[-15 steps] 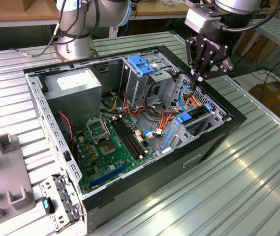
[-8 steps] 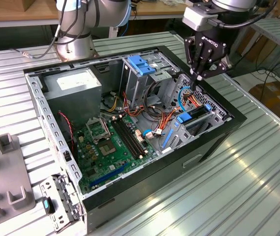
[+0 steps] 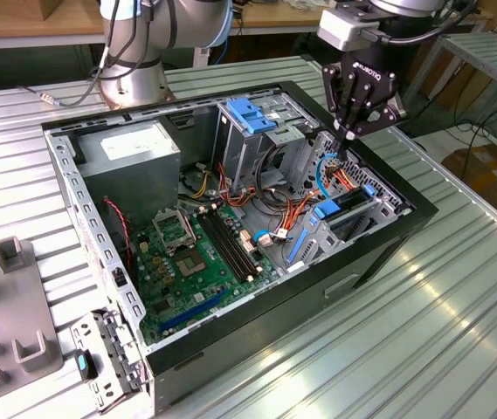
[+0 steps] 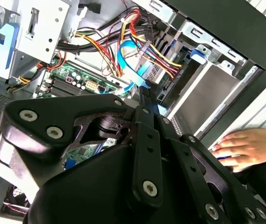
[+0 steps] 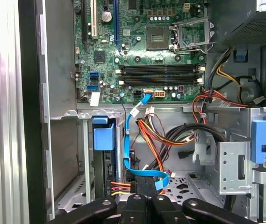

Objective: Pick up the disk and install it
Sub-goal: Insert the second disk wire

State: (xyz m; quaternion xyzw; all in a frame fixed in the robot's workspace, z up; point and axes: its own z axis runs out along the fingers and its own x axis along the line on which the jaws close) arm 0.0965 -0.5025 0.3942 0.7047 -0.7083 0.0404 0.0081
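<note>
**Disk looks already in the bay, pincer closed and empty right above it**

The pincer (image 3: pixel 342 147) hangs inside the open computer case (image 3: pixel 318 301). Its fingers are pressed together with nothing between them. In the exterior view the tips sit in among the orange and blue cables at the drive cage.

The disk (image 3: pixel 353 199) isn't in the pincer at all. It's just below and beside the tips, lying in the cage with its blue rails showing. My read is that the picking-up is done and we're at the tail end of the install. I can't tell whether it's pushed fully home or cabled up.

Any further move in there needs care. The blue ribbon cable (image 5: pixel 129 140) loops right next to the tips and the wire bundle crowds the bay, so a snag looks easy.

A person's hand (image 4: pixel 245 147) rests on the table beside the case, near the pincer.

There's white print on the pincer's body. The grey power supply (image 3: pixel 130 144), well apart from the pincer across the case, has a white sticker. The disk's label isn't visible from these angles.

The case sits on a ribbed metal table (image 3: pixel 423 349).
</note>
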